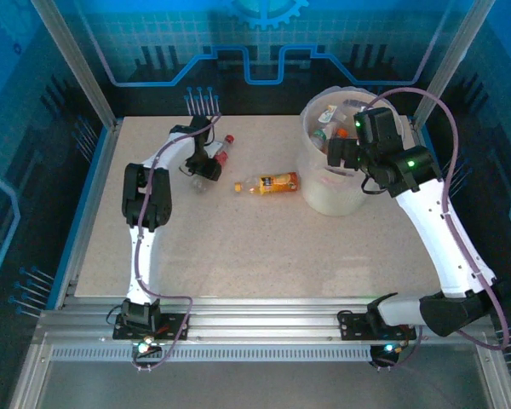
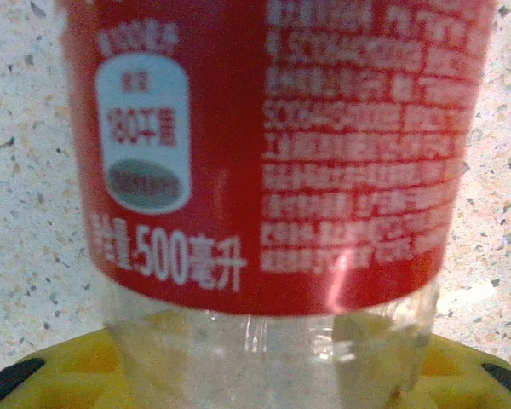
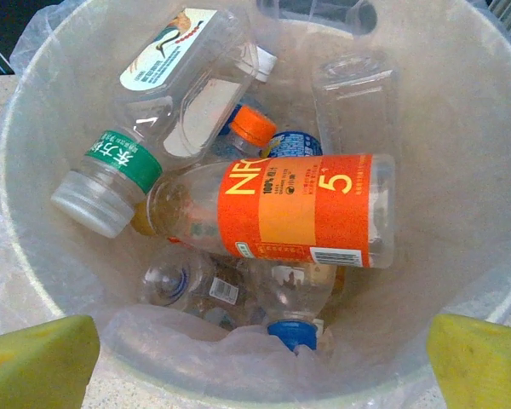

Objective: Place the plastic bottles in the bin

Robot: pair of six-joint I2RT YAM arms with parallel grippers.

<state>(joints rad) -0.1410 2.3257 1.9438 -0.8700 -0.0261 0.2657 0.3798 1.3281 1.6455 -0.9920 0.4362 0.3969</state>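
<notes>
The left end effector is at the far left of the table, on the red-labelled bottle. In the wrist view its yellow fingers sit against either side of the bottle's clear body just below the label. It looks clenched on the bottle, though how firmly cannot be told. From above, this bottle lies flat, its long axis running from 7 o'clock to 1 o'clock with the red cap at the 1 o'clock end, and the fingers cross that axis near the middle. The coming move turns on where the bin lies from this end effector. It stands at about 3 o'clock, well apart across the table, so the carry would likely be a lift and a sweep rightward over the rim. An orange-labelled bottle lies between them along the 9-to-3 line, just beside the bin's wall. The right end effector hangs released above the bin, fingers wide, with many bottles piled inside below it.
</notes>
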